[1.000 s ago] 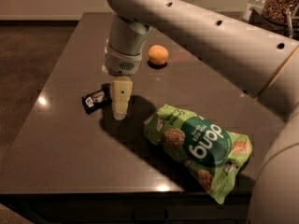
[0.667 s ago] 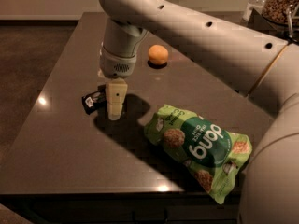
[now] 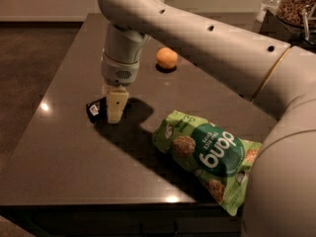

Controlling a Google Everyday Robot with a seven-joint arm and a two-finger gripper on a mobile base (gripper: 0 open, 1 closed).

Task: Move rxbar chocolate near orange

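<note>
The rxbar chocolate (image 3: pixel 96 108) is a small flat black wrapper with a white patch, lying on the dark table (image 3: pixel 69 157) at the left; only its left end shows past the gripper. My gripper (image 3: pixel 115 111) points down at a slight tilt over the bar's right part, its cream fingers low at the bar. The orange (image 3: pixel 167 58) sits farther back on the table, to the right of the gripper and well apart from the bar.
A large green chip bag (image 3: pixel 207 154) lies at the front right of the table. My white arm (image 3: pixel 207 38) spans the upper right of the view. Jars (image 3: pixel 296 4) stand at the far right back. The table's left edge is close to the bar.
The gripper has moved a little to the left and down, and now covers more of the bar. The bar, orange and bag have not moved.
</note>
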